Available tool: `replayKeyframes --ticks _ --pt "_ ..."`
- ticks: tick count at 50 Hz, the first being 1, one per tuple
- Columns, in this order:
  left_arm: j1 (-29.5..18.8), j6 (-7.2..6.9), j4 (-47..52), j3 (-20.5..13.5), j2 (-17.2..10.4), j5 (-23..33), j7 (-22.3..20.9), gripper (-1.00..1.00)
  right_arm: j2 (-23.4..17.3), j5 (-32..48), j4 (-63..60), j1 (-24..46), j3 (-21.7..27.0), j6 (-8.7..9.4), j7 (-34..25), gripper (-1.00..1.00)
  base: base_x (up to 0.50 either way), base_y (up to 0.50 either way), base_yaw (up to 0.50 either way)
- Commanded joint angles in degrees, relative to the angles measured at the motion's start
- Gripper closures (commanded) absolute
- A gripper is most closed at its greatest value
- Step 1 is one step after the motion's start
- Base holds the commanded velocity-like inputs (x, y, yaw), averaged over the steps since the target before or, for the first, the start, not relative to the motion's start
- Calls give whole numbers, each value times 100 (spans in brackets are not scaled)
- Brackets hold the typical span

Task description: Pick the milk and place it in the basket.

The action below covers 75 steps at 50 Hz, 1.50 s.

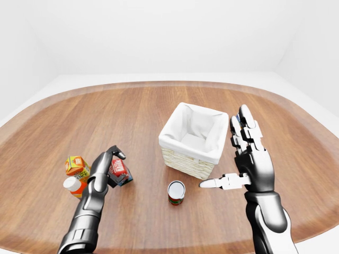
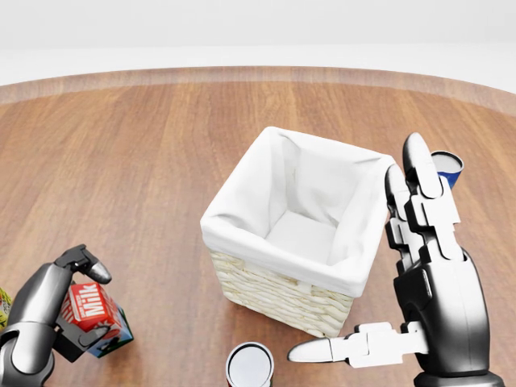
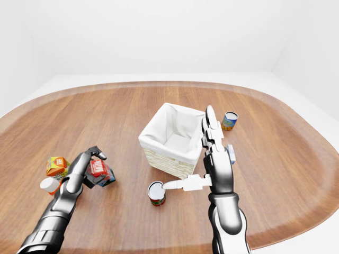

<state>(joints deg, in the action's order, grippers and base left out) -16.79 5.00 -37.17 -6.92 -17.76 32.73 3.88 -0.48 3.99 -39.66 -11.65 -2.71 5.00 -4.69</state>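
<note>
At the left on the wooden table (image 1: 137, 111), an orange juice carton (image 1: 77, 165) and a white-capped bottle (image 1: 72, 184) sit together. Just right, the left hand (image 2: 56, 310) wraps its fingers round the tilted milk carton (image 2: 93, 310). A can (image 1: 176, 191) stands near the cloth-lined wicker basket (image 2: 294, 234). The right hand (image 2: 427, 282) is spread wide. A blue can (image 3: 230, 120) stands far right.
</note>
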Motion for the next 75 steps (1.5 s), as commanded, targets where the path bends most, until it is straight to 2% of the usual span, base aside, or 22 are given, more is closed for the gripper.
replayKeyframes --ticks 1,11,16,25,27,33,39,43,48,49,57,63,75 --pt "94 0 975 -174 -13 190 -189 100 -2 15 4 -7 -17 0 2 -100 0 0 0" --pt "157 0 1723 -258 14 410 -534 100 -3 15 30 5 -11 -1 3 -100 0 0 0" --pt "119 0 1771 -261 0 537 -533 100 -4 20 33 -2 -13 -14 2 -100 0 0 0" --pt "93 0 2241 -344 -26 626 -784 100 -5 30 41 -9 -36 -13 1 -100 0 0 0" --pt "106 -68 2391 -359 -20 634 -863 100 -5 30 -5 -7 -38 0 1 -100 0 0 0" --pt "86 -60 2379 -373 -26 634 -859 100 -5 31 47 7 -33 -3 4 -100 0 0 0" --pt "48 -302 2798 -472 -60 586 -1102 100 -4 46 30 4 -50 0 12 -100 0 0 0" --pt "44 -360 2918 -475 -61 599 -1146 100 -8 25 4 8 -28 0 4 -100 0 0 0" --pt "-60 -581 3236 -561 -137 581 -1358 100 -7 24 -26 1 -36 0 -3 -100 0 0 0" --pt "-68 -662 3379 -587 -148 565 -1452 100 -7 28 -24 3 -36 0 -1 -100 0 0 0" --pt "-174 -715 3418 -593 -164 516 -1482 100 -6 38 -10 18 -19 0 -1 -100 0 0 0" --pt "-343 -1000 3815 -613 -161 410 -1692 100 -4 42 13 30 -21 0 1 -100 0 0 0" --pt "-606 -1000 4340 -452 -46 368 -1917 100 -8 56 21 4 -43 0 1 -100 0 0 0"
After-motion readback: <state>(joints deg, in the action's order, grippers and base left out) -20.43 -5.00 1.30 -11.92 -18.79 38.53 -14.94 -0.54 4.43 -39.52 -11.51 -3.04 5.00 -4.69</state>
